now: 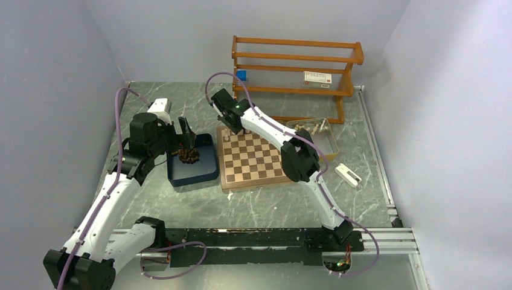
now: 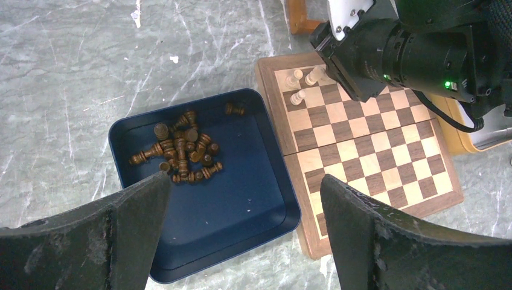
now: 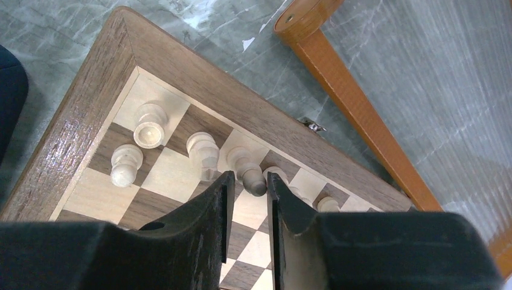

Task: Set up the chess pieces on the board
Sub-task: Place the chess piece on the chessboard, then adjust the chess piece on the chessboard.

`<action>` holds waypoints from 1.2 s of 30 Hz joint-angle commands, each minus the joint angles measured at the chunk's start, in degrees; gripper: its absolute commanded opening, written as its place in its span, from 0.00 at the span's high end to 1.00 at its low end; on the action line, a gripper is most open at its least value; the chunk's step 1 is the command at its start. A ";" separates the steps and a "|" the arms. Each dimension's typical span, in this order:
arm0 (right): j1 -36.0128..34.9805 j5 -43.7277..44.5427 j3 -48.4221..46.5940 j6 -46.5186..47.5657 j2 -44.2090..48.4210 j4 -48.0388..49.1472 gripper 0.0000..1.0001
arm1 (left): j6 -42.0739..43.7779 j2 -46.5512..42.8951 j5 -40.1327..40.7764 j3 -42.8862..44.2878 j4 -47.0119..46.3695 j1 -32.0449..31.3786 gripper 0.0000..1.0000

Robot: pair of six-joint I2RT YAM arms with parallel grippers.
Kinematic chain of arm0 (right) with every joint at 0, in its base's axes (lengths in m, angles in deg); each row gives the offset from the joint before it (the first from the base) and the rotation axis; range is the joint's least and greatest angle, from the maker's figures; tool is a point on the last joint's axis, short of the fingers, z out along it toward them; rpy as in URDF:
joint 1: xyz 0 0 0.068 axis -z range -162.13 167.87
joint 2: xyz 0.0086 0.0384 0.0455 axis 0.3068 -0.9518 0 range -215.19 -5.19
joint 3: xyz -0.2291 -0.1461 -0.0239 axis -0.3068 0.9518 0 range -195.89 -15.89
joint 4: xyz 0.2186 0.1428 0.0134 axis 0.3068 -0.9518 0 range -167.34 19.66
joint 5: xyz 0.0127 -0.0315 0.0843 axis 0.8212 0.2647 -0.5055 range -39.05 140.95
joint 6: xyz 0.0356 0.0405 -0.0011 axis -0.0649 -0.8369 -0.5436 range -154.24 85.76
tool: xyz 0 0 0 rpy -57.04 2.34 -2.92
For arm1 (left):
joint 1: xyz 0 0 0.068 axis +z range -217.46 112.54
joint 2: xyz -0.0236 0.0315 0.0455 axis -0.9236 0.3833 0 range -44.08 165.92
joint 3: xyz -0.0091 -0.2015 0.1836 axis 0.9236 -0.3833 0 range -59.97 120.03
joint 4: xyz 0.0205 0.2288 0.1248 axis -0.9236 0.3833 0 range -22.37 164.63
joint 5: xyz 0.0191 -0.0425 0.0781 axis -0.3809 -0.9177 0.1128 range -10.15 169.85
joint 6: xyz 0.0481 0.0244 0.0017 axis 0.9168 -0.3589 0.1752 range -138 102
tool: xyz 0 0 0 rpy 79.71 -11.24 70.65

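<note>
The board (image 1: 250, 160) lies mid-table, and its far left corner (image 3: 78, 121) fills the right wrist view. Cream chess pieces (image 3: 150, 124) stand on that corner's squares, also seen in the left wrist view (image 2: 299, 84). My right gripper (image 3: 246, 176) hangs over that corner (image 1: 224, 124), its jaws nearly together around the head of a cream piece (image 3: 247, 169) standing in the back row. Dark chess pieces (image 2: 181, 154) lie heaped in the dark blue tray (image 2: 241, 205). My left gripper (image 2: 244, 180) hovers wide open above this tray (image 1: 186, 136), holding nothing.
A shallow tan tray (image 1: 329, 142) with more cream pieces (image 1: 311, 127) sits right of the board. An orange wooden rack (image 1: 296, 60) stands behind it, one leg (image 3: 356, 115) close to the right gripper. A small white object (image 1: 348, 174) lies on the table at the right.
</note>
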 commanded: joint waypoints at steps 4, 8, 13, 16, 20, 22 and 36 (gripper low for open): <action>-0.20 0.98 0.00 -0.36 0.67 0.20 0.64 | 0.33 -0.78 0.95 1.44 -0.26 -0.44 0.02; -0.12 0.35 1.30 -0.77 3.16 1.69 0.58 | 0.33 -0.68 0.77 1.40 -0.36 -0.44 0.02; -0.15 0.98 2.04 -0.96 5.80 2.62 0.57 | 0.17 -0.46 0.69 1.36 -0.48 -0.44 0.02; -0.14 1.74 2.20 -1.39 7.19 2.57 0.56 | 0.25 -0.50 0.88 1.36 -0.47 -0.46 0.02; -0.12 2.65 2.37 -1.35 8.88 2.98 0.56 | 0.17 -0.76 0.91 1.18 -0.57 -0.45 0.02; -0.22 1.66 3.28 -0.90 9.81 3.85 0.57 | 0.12 -0.90 1.03 1.14 -0.47 -0.44 0.02; -1.63 -4.21 20.10 10.24 14.42 17.62 0.34 | -0.05 -1.73 1.13 0.83 -0.45 -0.43 0.02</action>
